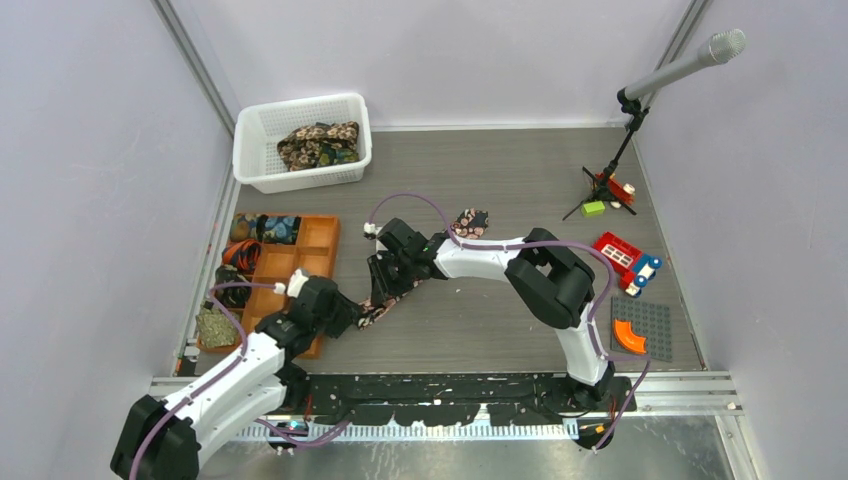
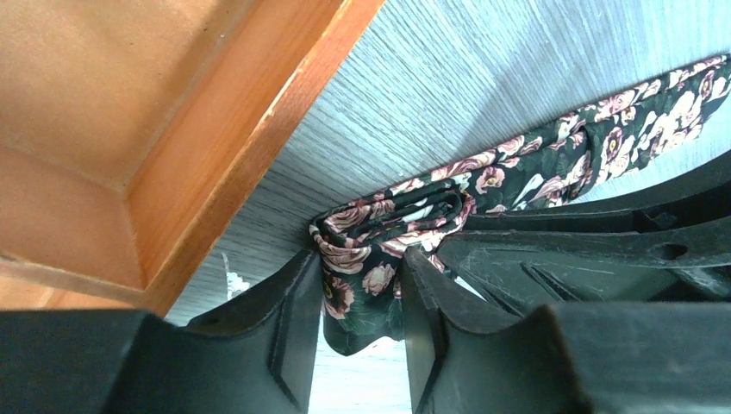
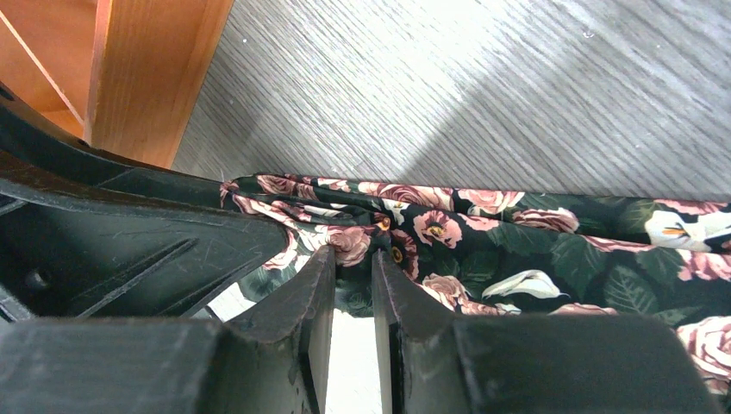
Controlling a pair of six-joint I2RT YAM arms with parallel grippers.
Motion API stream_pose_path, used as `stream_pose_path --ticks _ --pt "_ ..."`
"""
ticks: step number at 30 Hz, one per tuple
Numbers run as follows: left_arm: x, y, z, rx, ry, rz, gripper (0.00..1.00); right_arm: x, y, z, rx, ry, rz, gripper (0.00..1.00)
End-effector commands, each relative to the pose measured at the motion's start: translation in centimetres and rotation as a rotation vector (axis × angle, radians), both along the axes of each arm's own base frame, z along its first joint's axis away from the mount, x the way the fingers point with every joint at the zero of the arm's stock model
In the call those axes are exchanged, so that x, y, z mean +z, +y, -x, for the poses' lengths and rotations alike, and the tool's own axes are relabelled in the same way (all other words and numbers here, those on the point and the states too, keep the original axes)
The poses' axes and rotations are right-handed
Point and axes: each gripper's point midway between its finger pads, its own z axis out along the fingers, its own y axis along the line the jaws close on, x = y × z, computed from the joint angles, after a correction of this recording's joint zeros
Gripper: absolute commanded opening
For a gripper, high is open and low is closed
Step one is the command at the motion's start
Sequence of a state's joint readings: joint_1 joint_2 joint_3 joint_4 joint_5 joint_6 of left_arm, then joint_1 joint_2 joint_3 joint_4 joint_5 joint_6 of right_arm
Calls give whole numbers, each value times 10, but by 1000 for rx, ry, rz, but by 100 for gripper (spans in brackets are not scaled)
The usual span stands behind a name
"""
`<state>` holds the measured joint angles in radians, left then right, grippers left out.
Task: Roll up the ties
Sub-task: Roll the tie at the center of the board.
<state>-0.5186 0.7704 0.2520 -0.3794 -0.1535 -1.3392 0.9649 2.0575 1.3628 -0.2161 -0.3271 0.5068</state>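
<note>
Left arm (image 1: pixel 230 380) and right arm (image 1: pixel 545 275) met over a black floral tie (image 1: pixel 470 222) lying aslant on the surface (image 1: pixel 520 170), its near end just beside the orange tray (image 1: pixel 318 236). More ties (image 1: pixel 318 145) lay loose in the basket (image 1: pixel 250 150). Some tray compartments seemed to hold rolled ones, though they were too small to be sure.

From the left wrist, the left jaws were closing on the near end of the tie (image 2: pixel 517 164), which showed a few flat turns close to the tray (image 2: pixel 259 112). Most of its length ran off unrolled.

From the right wrist, the right jaws stood nearly shut, over a fold of the tie (image 3: pixel 517 250) beside those turns. By my reading, this 1 roll was barely begun, and the basket ties were not yet rolled.
</note>
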Motion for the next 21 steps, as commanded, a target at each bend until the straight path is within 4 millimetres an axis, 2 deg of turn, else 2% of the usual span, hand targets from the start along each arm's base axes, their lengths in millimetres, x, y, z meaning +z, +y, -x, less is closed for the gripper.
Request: stream_pose_path --ticks 1,5,7,10,16,21 --pt "-23 17 14 21 84 -104 34 -23 -29 11 -10 16 132 27" --pt "-23 14 14 -2 102 -124 21 -21 -29 10 -12 12 129 26" --pt "-22 14 14 -10 111 -140 12 -16 -28 9 -10 6 124 26" --pt "-20 15 16 -32 128 -169 5 -3 -25 6 -8 -10 116 29" --pt "-9 18 21 -75 165 -223 0 35 -15 -2 -12 -46 60 39" --pt "2 24 25 -87 169 -257 0 58 -7 -2 -23 -54 5 39"
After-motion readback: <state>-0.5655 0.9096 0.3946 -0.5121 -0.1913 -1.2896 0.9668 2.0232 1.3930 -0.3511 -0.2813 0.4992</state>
